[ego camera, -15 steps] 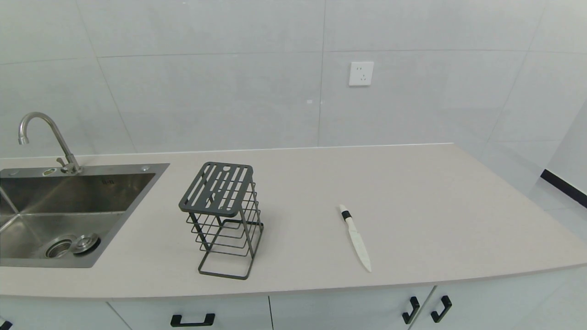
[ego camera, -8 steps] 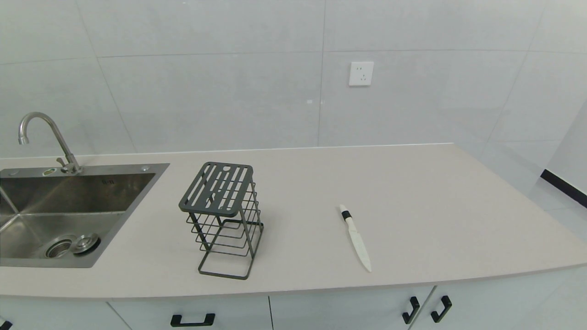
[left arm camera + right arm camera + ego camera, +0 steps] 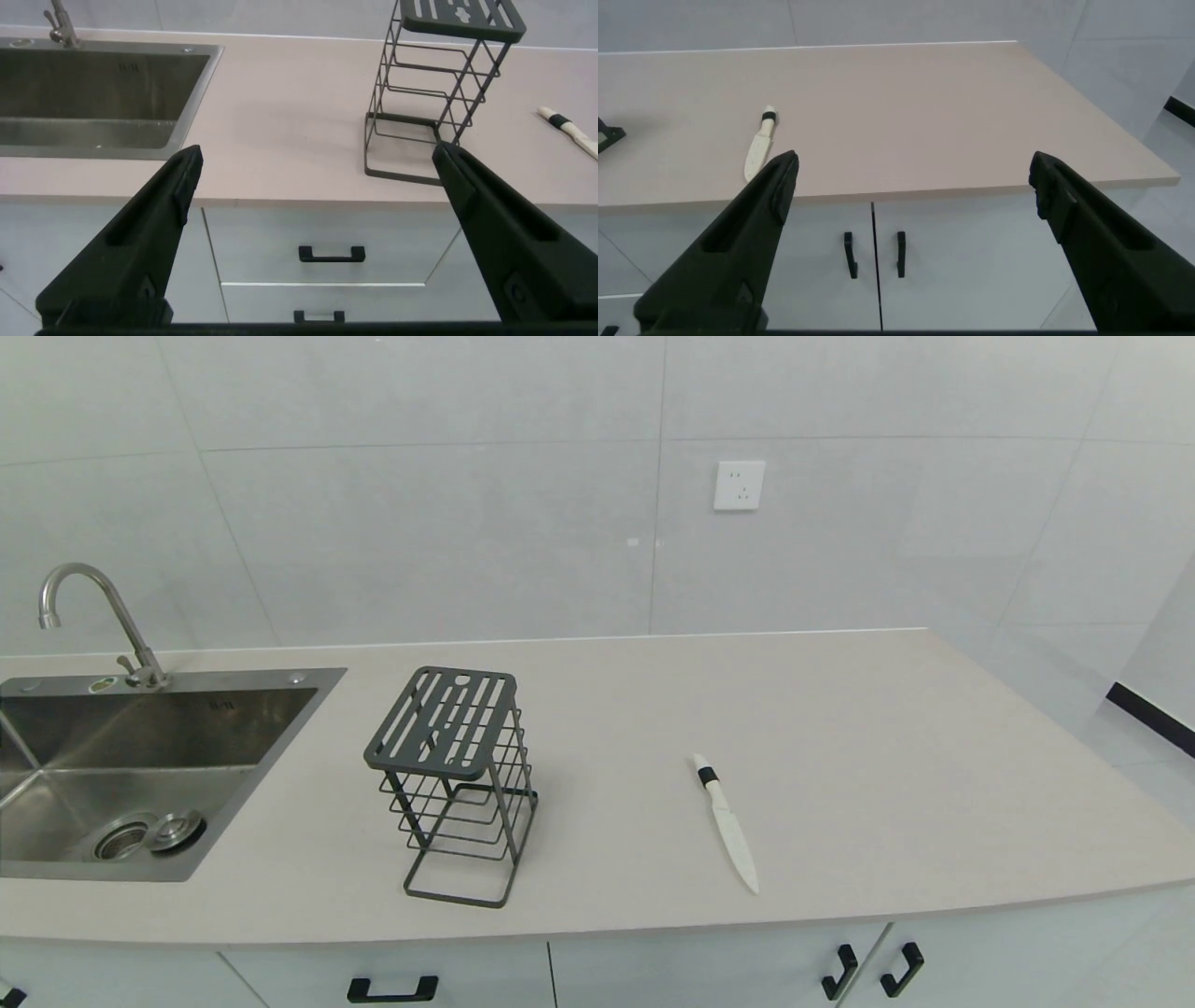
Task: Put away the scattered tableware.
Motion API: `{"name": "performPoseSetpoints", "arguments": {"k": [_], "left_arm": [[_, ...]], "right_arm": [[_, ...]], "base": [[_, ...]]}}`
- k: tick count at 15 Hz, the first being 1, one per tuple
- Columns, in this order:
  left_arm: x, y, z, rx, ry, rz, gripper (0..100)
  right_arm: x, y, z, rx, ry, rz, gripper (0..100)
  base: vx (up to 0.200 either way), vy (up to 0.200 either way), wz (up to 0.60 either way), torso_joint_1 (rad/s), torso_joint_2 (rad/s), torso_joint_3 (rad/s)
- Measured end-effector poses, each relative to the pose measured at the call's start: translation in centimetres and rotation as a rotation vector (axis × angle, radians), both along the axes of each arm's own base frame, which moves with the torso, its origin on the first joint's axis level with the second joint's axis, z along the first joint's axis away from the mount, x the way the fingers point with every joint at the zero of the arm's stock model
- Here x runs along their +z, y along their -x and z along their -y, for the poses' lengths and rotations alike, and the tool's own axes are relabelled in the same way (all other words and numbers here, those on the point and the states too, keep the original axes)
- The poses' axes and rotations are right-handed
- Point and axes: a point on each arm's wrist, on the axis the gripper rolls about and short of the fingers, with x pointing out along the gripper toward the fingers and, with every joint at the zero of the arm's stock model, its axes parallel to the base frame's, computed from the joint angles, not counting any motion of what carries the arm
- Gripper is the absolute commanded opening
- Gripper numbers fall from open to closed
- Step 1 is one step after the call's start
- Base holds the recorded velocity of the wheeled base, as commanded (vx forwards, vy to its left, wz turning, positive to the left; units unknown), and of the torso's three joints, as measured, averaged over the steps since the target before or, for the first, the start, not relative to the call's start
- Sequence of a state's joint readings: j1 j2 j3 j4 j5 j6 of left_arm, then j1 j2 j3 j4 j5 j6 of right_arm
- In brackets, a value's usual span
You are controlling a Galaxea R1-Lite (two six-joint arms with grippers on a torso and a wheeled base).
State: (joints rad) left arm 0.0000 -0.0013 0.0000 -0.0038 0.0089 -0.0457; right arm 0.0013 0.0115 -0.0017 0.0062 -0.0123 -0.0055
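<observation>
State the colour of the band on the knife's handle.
Black band on a white knife; clearest in the head view.

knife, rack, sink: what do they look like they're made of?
Knife: white matte blade and handle with a black band between them; ceramic or coated, can't tell which. Rack: thin dark-grey wire with a slotted top plate, likely painted metal. Sink: brushed stainless steel, going by its dull grey sheen.

The left pincer (image 3: 316, 154) has two matte black fingers (image 3: 140, 243), long and wedge-shaped, narrowing toward the tips. The right pincer (image 3: 913, 161) looks the same.
</observation>
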Motion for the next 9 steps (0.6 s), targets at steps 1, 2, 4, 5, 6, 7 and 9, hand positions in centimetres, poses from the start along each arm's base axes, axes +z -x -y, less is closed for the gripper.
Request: {"name": "performPoseSetpoints", "arguments": {"k": [1,2,4,5,6,7,9], "left_arm": [[0.00,0.00,0.00,0.000,0.000,0.000,100],[0.00,0.00,0.00,0.000,0.000,0.000,100],[0.00,0.00,0.00,0.000,0.000,0.000,100],[0.00,0.00,0.00,0.000,0.000,0.000,100],[0.00,0.00,0.00,0.001,0.000,0.000,100],[0.00,0.00,0.00,0.001,0.000,0.000,100],[0.00,0.00,0.00,0.001,0.000,0.000,100]], "right_arm": [[0.00,0.00,0.00,0.000,0.000,0.000,100],[0.00,0.00,0.00,0.000,0.000,0.000,100],[0.00,0.00,0.00,0.000,0.000,0.000,100],[0.00,0.00,0.00,0.000,0.000,0.000,100],[0.00,0.00,0.00,0.000,0.000,0.000,100],[0.00,0.00,0.00,0.000,0.000,0.000,100],[-0.02,0.00,0.00,0.000,0.000,-0.001,100]], "base": [[0.000,0.000,0.00,0.000,0.00,0.000],[0.000,0.000,0.00,0.000,0.00,0.000],[0.000,0.000,0.00,0.000,0.00,0.000],[0.000,0.000,0.00,0.000,0.00,0.000],[0.200,0.000,0.00,0.002,0.00,0.002],[0.200,0.000,0.00,0.002,0.00,0.002],[0.100,0.000,0.00,-0.001,0.00,0.004]]}}
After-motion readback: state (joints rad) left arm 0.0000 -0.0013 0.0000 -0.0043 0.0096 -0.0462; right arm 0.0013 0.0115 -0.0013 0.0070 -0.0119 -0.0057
